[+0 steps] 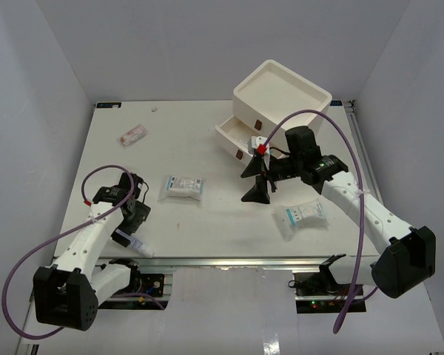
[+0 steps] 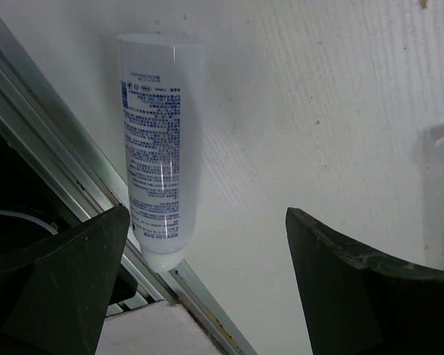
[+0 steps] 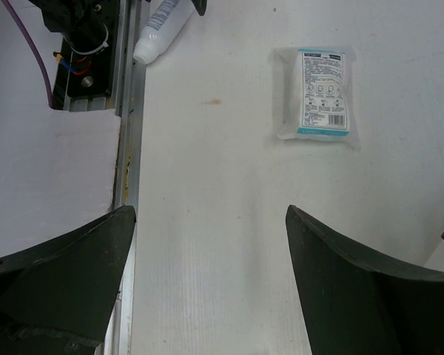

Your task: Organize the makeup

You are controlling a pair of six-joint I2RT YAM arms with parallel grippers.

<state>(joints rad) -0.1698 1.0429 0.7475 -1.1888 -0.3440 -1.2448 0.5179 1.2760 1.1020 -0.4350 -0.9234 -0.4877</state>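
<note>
Makeup is lying in a few spots on the table [image 1: 214,229]. One small tube [image 2: 157,148] is lying at the near left edge, right along the metal rail [image 2: 66,159], with one end poking over it. It is looking light, smooth and shiny, so I am guessing it is slippery and may roll. Squeezing it gently across its fat middle is looking best. One white packet [image 1: 183,187] is lying flat in the middle, and another packet [image 1: 301,217] is lying near the right side. Both are looking soft, puffy and light, so pinching them across the short way should be working well. A pink sachet [image 1: 132,135] is sitting far off on the left. The left gripper [image 2: 207,214] is hanging just beside the tube with its fingers spread wide, holding nothing. The right gripper [image 3: 211,211] is also spread wide and empty, hanging over bare table between the two packets. Behind it, the big white drawer box [image 1: 281,92] is standing at the far right with one drawer [image 1: 237,137] pulled out.
</note>
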